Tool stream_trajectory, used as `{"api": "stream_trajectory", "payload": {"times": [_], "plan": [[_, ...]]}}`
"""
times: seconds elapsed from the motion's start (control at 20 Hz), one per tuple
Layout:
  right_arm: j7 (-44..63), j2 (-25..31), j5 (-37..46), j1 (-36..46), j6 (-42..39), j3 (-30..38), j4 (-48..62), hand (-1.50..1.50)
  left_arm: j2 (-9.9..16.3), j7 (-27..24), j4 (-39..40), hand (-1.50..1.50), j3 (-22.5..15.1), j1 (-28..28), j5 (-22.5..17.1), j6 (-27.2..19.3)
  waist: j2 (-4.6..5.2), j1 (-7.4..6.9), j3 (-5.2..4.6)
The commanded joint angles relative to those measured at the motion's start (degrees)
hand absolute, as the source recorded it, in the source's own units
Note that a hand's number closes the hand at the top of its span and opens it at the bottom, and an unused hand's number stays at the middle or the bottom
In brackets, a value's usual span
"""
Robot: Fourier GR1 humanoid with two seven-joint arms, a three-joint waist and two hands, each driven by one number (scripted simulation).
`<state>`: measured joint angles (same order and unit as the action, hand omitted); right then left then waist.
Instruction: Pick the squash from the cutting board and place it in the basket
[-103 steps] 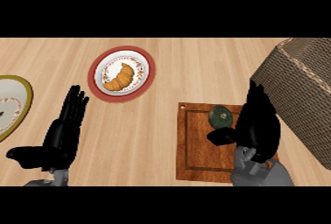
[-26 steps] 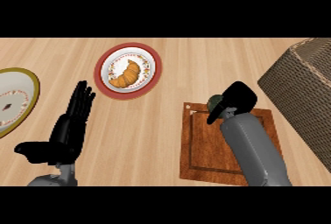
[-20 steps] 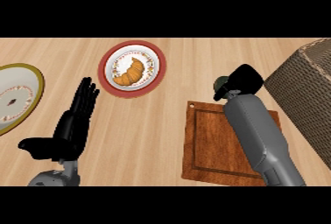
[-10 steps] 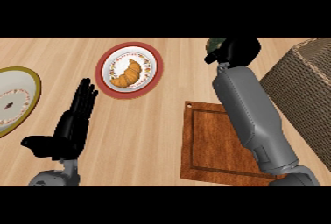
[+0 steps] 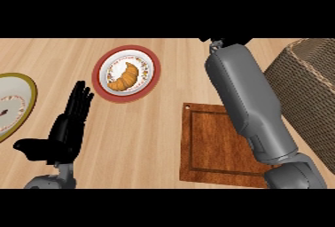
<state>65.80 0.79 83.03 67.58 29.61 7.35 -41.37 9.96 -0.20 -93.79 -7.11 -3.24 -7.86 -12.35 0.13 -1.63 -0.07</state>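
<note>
- Head view, landmark is the cutting board (image 5: 222, 146): brown wooden board on the wooden counter (image 5: 157, 115), top bare, small hole in its upper left corner.
- Right forearm (image 5: 245, 95) runs up from the lower right, crossing the board's right part and reaching past its top edge to the view's upper edge.
- Right hand (image 5: 229, 41) is only a dark sliver at the upper edge, well above the board (fingers cut off, cannot tell if clenched or released).
- Squash does not show anywhere in this view; where it is, cannot tell.
- Basket (image 5: 307, 84): woven wicker, just right of the board, partly behind the forearm.
- Red-rimmed plate (image 5: 126, 73) up and left of the board, a croissant (image 5: 126, 76) lying on it.
- Left hand (image 5: 62, 131) well left of the board, fingers straight and released, pointing up, thumb out to the left, holding nothing.
- Yellow-rimmed plate (image 5: 14, 108) farther left of the board, cut by the view's left edge.
</note>
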Motion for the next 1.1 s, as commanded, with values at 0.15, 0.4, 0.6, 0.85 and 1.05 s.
{"api": "stream_trajectory", "payload": {"times": [0.15, 0.4, 0.6, 0.85, 1.05], "plan": [[14.2, 1.2, 5.9, 0.2, -5.9, 3.5, -1.5, 1.5, 1.0, 0.3, -2.8, 0.0, 1.6, 2.4, -0.3, -0.1, -0.58, 1.61, 0.01], [13.3, 2.8, 9.1, -3.1, -9.8, 4.7, -2.9, 1.5, -0.7, 1.2, -3.5, 0.0, 0.3, 3.5, 0.2, -1.0, -0.69, 2.23, 0.04], [11.8, 4.3, 9.1, -5.2, -11.1, 7.0, -8.4, 1.5, 0.1, -3.1, 0.2, 0.0, 2.0, 4.3, -0.4, 1.1, -0.58, 2.55, 0.0], [8.1, 5.2, 9.2, -11.8, -12.1, 8.9, -16.0, 1.5, -1.6, -2.2, -1.3, 0.0, 0.5, 4.7, 1.1, -0.3, -0.55, 2.46, 0.04], [3.6, 4.6, 8.0, -21.6, -12.8, 9.5, -23.1, 1.5, -2.2, -0.9, -1.8, 0.0, 0.1, 4.4, 1.7, -0.9, -0.56, 2.67, 0.06]]}}
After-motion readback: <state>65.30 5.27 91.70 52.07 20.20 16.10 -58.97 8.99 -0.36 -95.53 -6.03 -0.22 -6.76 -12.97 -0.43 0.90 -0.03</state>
